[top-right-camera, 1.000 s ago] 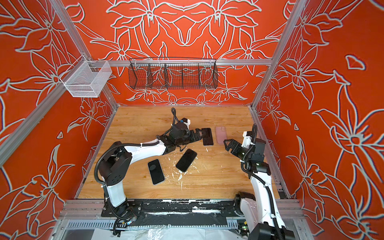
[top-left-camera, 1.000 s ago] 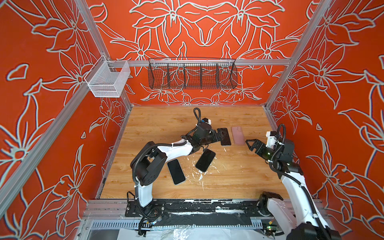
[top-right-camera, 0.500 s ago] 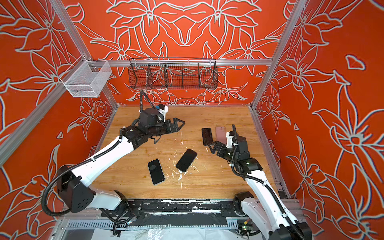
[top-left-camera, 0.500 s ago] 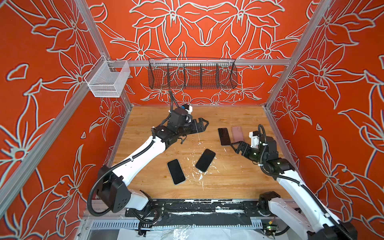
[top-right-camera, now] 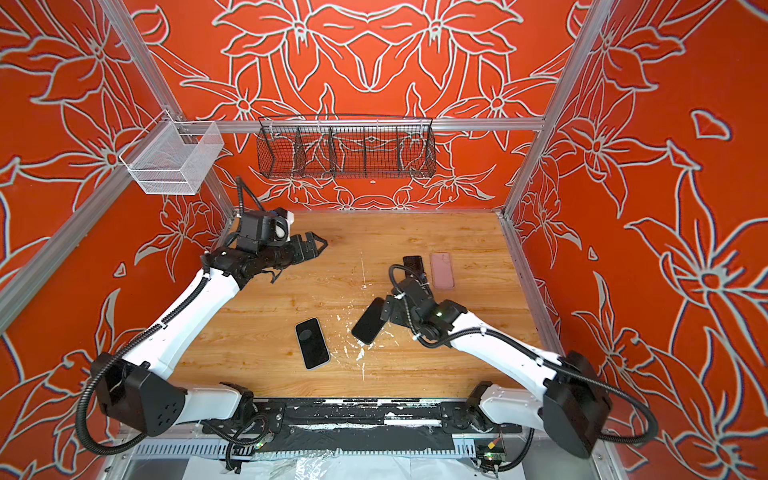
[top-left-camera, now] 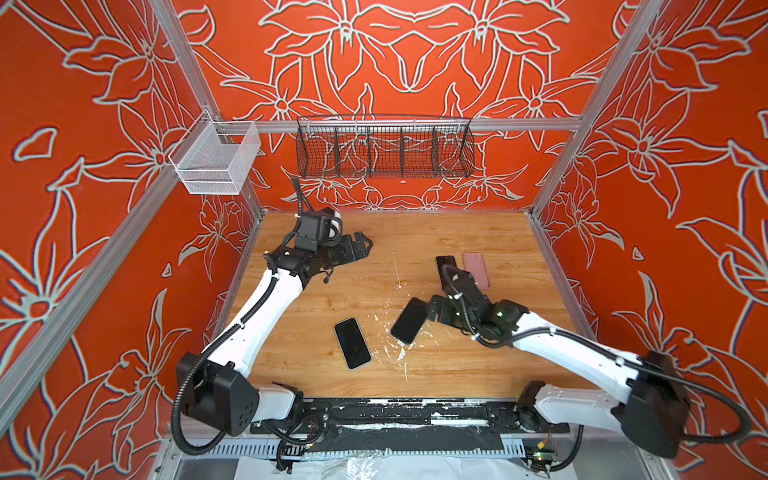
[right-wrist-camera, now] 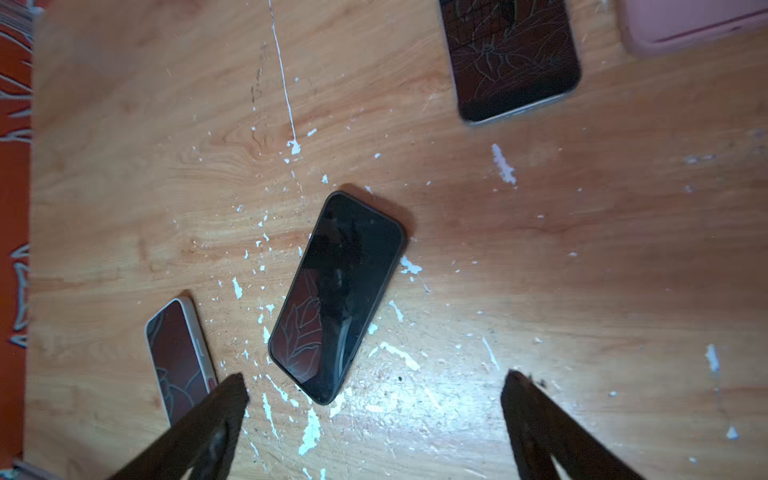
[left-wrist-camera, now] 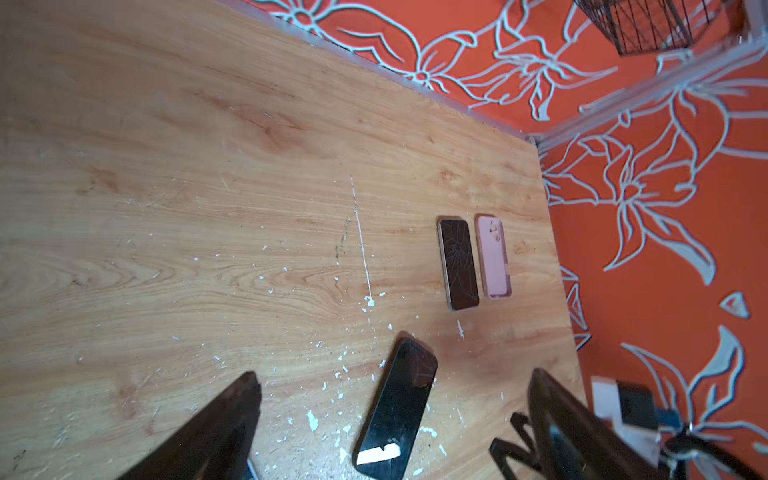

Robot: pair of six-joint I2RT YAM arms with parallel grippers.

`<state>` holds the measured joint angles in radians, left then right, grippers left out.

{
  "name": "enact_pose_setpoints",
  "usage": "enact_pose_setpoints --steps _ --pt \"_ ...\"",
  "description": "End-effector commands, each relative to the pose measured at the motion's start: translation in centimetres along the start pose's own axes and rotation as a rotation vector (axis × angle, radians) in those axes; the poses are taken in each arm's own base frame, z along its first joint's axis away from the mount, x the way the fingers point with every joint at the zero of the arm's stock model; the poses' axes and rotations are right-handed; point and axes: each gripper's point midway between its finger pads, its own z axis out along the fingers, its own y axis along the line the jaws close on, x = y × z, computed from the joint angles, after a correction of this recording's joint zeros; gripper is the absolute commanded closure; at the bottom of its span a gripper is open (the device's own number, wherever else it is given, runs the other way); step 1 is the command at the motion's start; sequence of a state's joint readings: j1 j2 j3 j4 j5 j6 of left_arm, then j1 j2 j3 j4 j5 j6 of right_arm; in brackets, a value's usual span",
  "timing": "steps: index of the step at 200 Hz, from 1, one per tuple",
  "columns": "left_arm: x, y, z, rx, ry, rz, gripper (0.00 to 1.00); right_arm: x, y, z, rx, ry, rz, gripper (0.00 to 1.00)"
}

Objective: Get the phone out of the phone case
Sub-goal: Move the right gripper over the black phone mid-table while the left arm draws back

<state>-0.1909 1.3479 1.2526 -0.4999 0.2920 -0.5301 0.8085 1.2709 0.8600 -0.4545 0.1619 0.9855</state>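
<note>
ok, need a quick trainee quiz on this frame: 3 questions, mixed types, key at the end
1. True or false: the right pincer is shut on the dark-cased phone.
2. What lies right beside the pink phone case? A) dark-screen phone B) tablet C) charger
3. Fill in: ___ screens face up on the wooden table.

Key: 1 false, it stands open and holds nothing; 2 A; 3 three.
</note>
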Motion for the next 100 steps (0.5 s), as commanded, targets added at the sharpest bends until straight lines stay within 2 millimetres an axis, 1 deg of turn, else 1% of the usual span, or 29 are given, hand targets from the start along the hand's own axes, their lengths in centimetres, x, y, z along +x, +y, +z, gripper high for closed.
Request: enact_pose_setpoints --steps 1,24,50,71,100 --pt "-0.5 1.0 -0.3 0.073 0.017 -0.109 0.03 -1.1 0.9 0.4 0.103 -0.065 0.085 0.02" --pt "-1.1 2.4 -0.7 0.004 0.011 -0.091 0.03 -0.8 2.4 1.9 0.16 -0.029 0.154 0.02" --pt "-1.9 3.6 -1.0 0.002 -0.008 -0.141 0.03 -0.3 3.7 2.7 0.243 0.006 0.188 0.03" --pt "-2.7 4.7 -1.7 -0.025 -0.039 -0.151 0.03 0.1 3.2 2.6 0.364 0.011 0.187 0.07" --pt "-2.9 5.3 -1.8 -0.052 -0.052 -0.137 0.03 1.3 3.4 4.2 0.368 0.053 0.195 0.08"
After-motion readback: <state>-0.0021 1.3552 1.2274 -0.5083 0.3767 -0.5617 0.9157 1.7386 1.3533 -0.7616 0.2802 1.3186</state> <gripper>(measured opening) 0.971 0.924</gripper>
